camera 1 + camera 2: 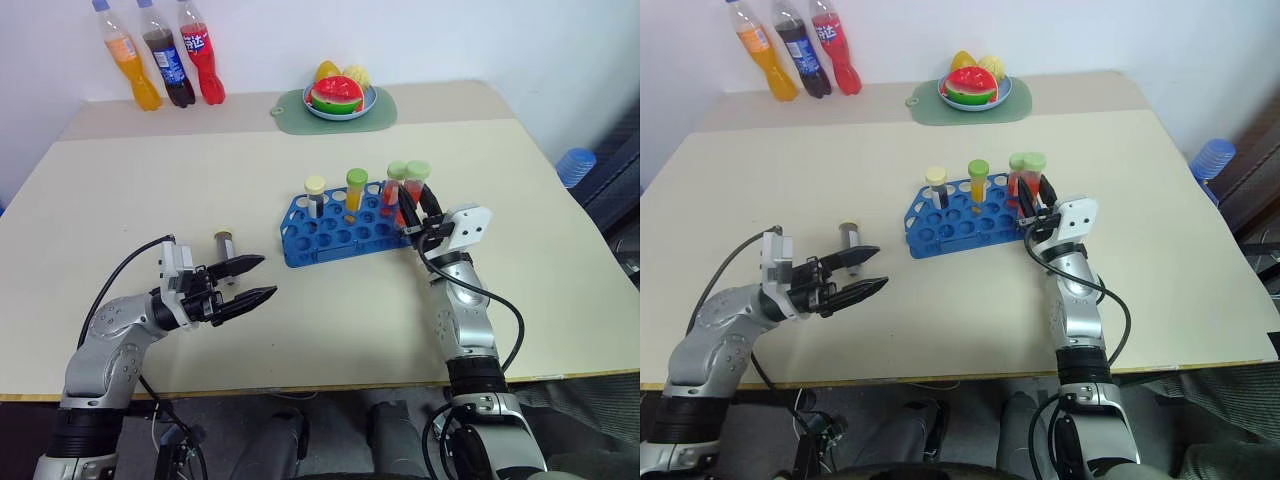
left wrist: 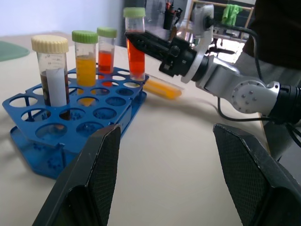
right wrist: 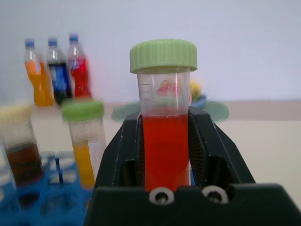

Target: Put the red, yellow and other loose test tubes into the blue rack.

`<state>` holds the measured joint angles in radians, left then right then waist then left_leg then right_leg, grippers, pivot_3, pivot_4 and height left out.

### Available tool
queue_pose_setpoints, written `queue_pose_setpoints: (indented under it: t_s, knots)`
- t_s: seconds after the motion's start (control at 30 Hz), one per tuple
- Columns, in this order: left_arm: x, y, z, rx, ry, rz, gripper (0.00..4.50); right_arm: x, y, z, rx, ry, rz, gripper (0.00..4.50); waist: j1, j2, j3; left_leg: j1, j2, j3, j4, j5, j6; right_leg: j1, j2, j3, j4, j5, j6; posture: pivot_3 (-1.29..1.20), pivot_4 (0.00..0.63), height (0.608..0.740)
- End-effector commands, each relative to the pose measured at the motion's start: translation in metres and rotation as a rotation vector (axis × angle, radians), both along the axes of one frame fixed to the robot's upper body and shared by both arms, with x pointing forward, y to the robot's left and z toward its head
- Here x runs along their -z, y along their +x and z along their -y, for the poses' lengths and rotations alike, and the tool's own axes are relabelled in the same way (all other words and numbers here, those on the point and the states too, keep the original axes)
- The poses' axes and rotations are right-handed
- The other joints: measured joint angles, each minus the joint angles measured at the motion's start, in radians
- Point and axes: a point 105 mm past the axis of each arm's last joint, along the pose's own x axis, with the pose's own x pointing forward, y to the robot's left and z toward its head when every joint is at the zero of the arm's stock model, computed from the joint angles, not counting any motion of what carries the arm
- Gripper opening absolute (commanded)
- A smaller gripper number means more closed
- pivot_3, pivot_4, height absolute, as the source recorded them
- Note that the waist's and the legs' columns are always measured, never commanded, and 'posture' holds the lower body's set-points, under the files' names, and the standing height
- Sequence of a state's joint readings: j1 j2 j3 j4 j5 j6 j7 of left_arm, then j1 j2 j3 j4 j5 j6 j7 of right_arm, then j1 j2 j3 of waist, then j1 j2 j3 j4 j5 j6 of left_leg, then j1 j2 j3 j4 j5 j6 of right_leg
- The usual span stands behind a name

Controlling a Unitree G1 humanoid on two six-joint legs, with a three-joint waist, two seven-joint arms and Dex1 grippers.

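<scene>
The blue rack (image 1: pixel 340 232) lies mid-table with three tubes standing in it: a cream-capped dark one (image 1: pixel 315 196), a green-capped yellow one (image 1: pixel 356 190) and a green-capped red one (image 1: pixel 396 186). My right gripper (image 1: pixel 418 208) is shut on another green-capped red tube (image 3: pixel 164 141), held upright at the rack's right end; I cannot tell whether its foot is in a hole. A yellow tube (image 2: pixel 162 88) lies on the table just off the rack's right end. A cream-capped dark tube (image 1: pixel 224 244) lies loose just beyond my left gripper (image 1: pixel 268 276), which is open and holds nothing.
Three soda bottles (image 1: pixel 165 60) stand at the back left corner. A green mat with a fruit plate (image 1: pixel 340 100) sits at the back middle. A blue ribbed object (image 1: pixel 575 165) is off the table's right edge.
</scene>
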<state>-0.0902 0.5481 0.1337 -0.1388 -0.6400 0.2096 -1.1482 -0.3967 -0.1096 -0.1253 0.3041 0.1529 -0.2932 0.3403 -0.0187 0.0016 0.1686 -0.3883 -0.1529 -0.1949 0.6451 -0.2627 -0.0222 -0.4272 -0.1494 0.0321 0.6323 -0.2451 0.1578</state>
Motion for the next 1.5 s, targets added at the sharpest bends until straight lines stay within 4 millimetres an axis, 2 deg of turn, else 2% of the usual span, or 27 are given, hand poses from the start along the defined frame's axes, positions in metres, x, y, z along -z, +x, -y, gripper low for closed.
queue_pose_setpoints:
  t_s: [0.03,0.13,0.2,0.23,0.37,0.47,0.6,0.7,0.87,0.93,1.07,1.27,1.5]
  knots:
    - [-0.009,-0.003,0.001,0.002,-0.001,0.051,3.25,-0.001,-0.002,0.001,-0.003,-0.001,0.015,0.78,0.001,0.0,0.0,0.0,0.0,0.0,0.0,0.0,0.0,0.0,0.0,0.0,0.0,0.0,0.0,0.0,0.15,0.74]
    - [-0.008,-0.003,0.005,0.01,-0.006,0.049,3.25,0.0,-0.003,-0.003,-0.045,0.018,0.007,0.78,0.001,0.0,0.0,0.0,0.0,0.0,0.0,0.0,0.0,0.0,0.0,0.0,0.0,0.0,0.0,0.0,0.15,0.74]
    - [-0.008,-0.003,0.006,0.013,-0.008,0.048,3.25,-0.002,-0.004,-0.005,-0.059,0.01,0.017,1.87,0.001,0.0,0.0,0.0,0.0,0.0,0.0,0.0,0.0,0.0,0.0,0.0,0.0,0.0,0.0,0.0,0.15,0.74]
    - [-0.009,-0.002,0.006,0.014,-0.01,0.049,3.25,-0.005,-0.004,-0.005,-0.057,-0.016,0.028,2.21,0.0,0.0,0.0,0.0,0.0,0.0,0.0,0.0,0.0,0.0,0.0,0.0,0.0,0.0,0.0,0.0,0.15,0.74]
    - [-0.009,-0.001,0.006,0.015,-0.011,0.049,3.25,-0.015,-0.006,0.002,-0.017,-0.113,0.039,4.24,0.001,0.0,0.0,0.0,0.0,0.0,0.0,0.0,0.0,0.0,0.0,0.0,0.0,0.0,0.0,0.0,0.15,0.74]
    - [-0.007,-0.002,0.007,0.017,-0.012,0.046,3.25,-0.021,-0.017,0.006,-0.021,-0.195,0.017,4.24,0.006,0.0,0.0,0.0,0.0,0.0,0.0,0.0,0.0,0.0,0.0,0.0,0.0,0.0,0.0,0.0,0.15,0.74]
    - [-0.004,-0.002,0.01,0.022,-0.018,0.04,3.25,-0.026,-0.04,0.027,0.082,-0.33,-0.116,4.24,0.011,0.0,0.0,-0.001,0.0,0.0,0.0,0.0,0.0,0.0,0.0,0.0,0.0,0.0,0.0,0.0,0.15,0.74]
    - [-0.003,-0.002,0.013,0.029,-0.023,0.038,3.25,-0.03,-0.059,0.028,-0.022,-0.361,-0.211,4.24,0.009,0.0,0.0,-0.001,0.0,0.0,0.0,-0.002,0.004,0.0,0.0,0.0,-0.001,0.0,0.0,0.0,0.15,0.74]
    - [-0.001,-0.001,0.017,0.043,-0.029,0.036,3.25,-0.029,-0.076,0.04,-0.128,-0.392,-0.426,4.24,0.01,0.0,0.0,-0.001,0.001,0.001,0.001,-0.004,0.006,0.0,0.0,0.0,-0.001,0.0,0.0,0.0,0.15,0.74]
    - [0.0,-0.001,0.018,0.05,-0.03,0.034,3.25,-0.025,-0.07,0.054,-0.108,-0.367,-0.563,4.24,0.01,0.0,0.0,-0.001,0.001,0.002,0.001,-0.004,0.007,0.001,0.0,0.0,-0.002,0.0,0.0,0.0,0.15,0.74]
    - [0.001,-0.001,0.02,0.069,-0.02,0.037,3.25,-0.029,-0.042,0.081,-0.01,-0.26,-0.774,4.24,0.009,-0.001,0.0,-0.001,0.002,0.003,0.001,-0.004,0.007,0.001,0.0,0.0,-0.002,0.0,-0.001,0.0,0.15,0.74]
    - [0.0,-0.009,0.022,0.141,0.024,0.058,3.25,-0.038,-0.015,0.09,0.004,-0.213,-0.893,4.24,0.01,-0.001,0.001,-0.003,0.002,0.003,0.001,-0.005,0.008,0.0,0.0,0.0,-0.004,0.001,-0.001,0.0,0.15,0.74]
    - [-0.002,-0.014,0.024,0.192,0.077,0.083,3.25,-0.023,0.004,0.092,-0.004,-0.214,-0.996,4.24,0.008,-0.001,0.001,-0.003,0.001,0.004,0.001,-0.005,0.009,0.0,-0.001,0.0,-0.004,0.001,-0.001,0.0,0.15,0.74]
